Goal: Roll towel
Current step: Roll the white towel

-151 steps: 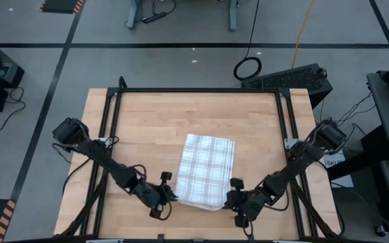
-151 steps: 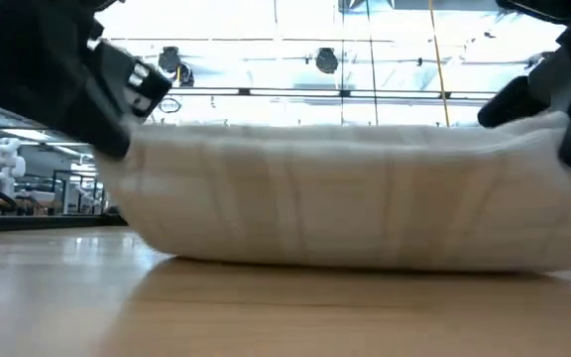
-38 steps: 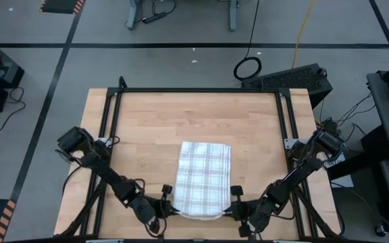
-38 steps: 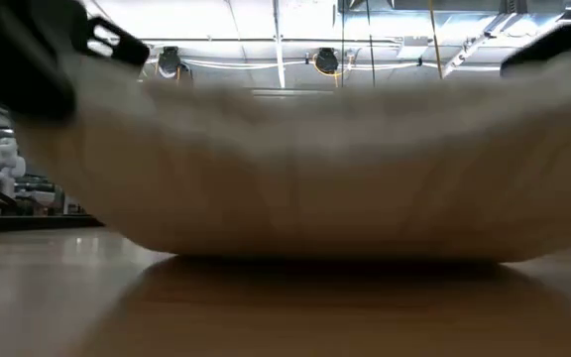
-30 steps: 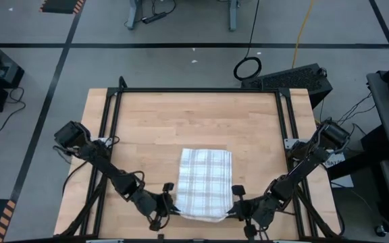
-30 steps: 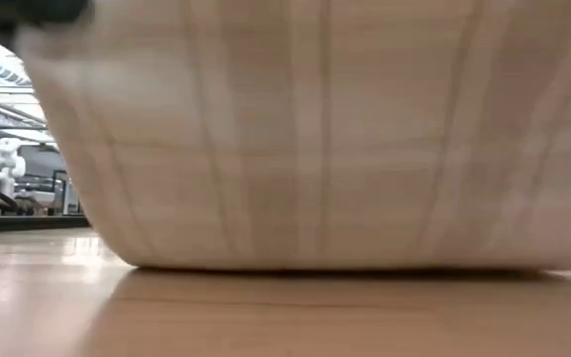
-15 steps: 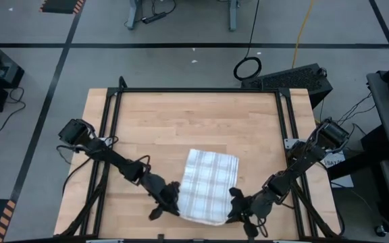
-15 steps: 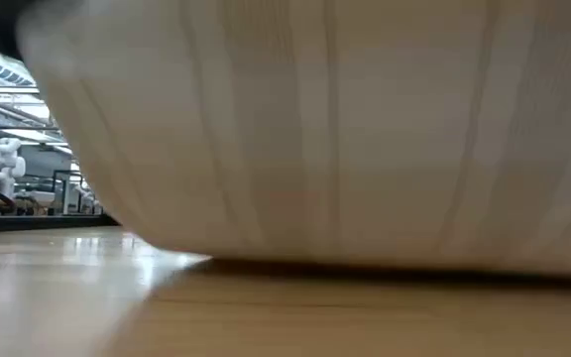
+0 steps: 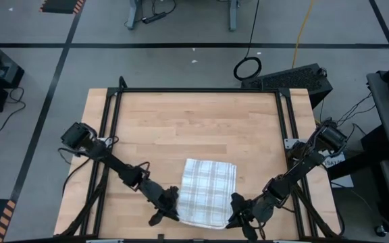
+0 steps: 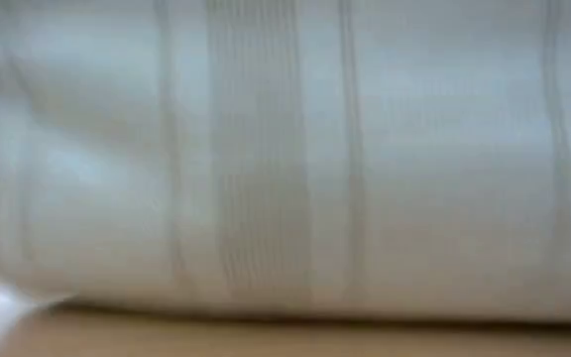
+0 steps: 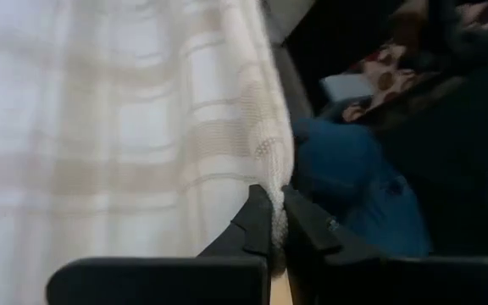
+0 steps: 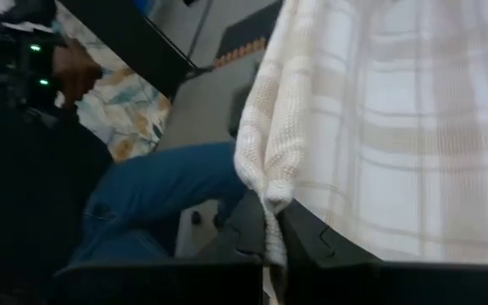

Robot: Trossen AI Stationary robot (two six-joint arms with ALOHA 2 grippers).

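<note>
At the table's (image 9: 181,121) near edge, the towel (image 9: 208,192) hangs pinched by both corners.
Left gripper (image 9: 171,210) and right gripper (image 9: 236,213) clamp its near corners, level; the cloth runs away from them across the table.

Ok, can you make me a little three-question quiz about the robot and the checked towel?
1. True or false: the towel lies on the near half of the wooden table, between the two arms.
2. Which end effector pinches an edge of the towel?
A. Only the left end effector
B. Only the right end effector
C. Both
3. Fill in: in the low view, almost the whole picture is filled by the ____.

Key:
1. True.
2. C. Each wrist view shows its own dark fingers shut on a fold of cloth.
3. Towel.
</note>
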